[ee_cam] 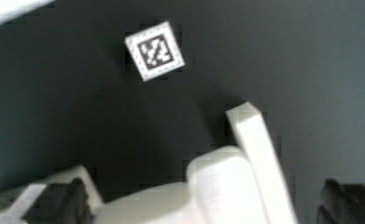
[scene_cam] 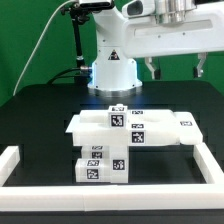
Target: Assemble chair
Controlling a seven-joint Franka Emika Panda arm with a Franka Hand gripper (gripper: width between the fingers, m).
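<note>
Your exterior view faces the robot base [scene_cam: 111,72] across the black table [scene_cam: 40,110], slightly raised. Your wrist view looks down close at that table [ee_cam: 90,130]; both share the white chair parts [scene_cam: 115,140] [ee_cam: 241,175].

Robotics lab / test bench, not a home or shop. Signs: big glossy white robot arm [scene_cam: 112,62] bolted at far edge of a matte black table [scene_cam: 35,115], w/ a black cable [scene_cam: 40,45] looping down on exterior view's left. Low white border rail [scene_cam: 20,160] fences the work area on near side and exterior view's left. White plastic chair parts [scene_cam: 125,135] carry black-and-white square tags, i.e. tracking markers for cameras; one more tag [ee_cam: 156,50] lies flat on the black top in wrist view. Plain green backdrop behind, no household stuff.
</note>
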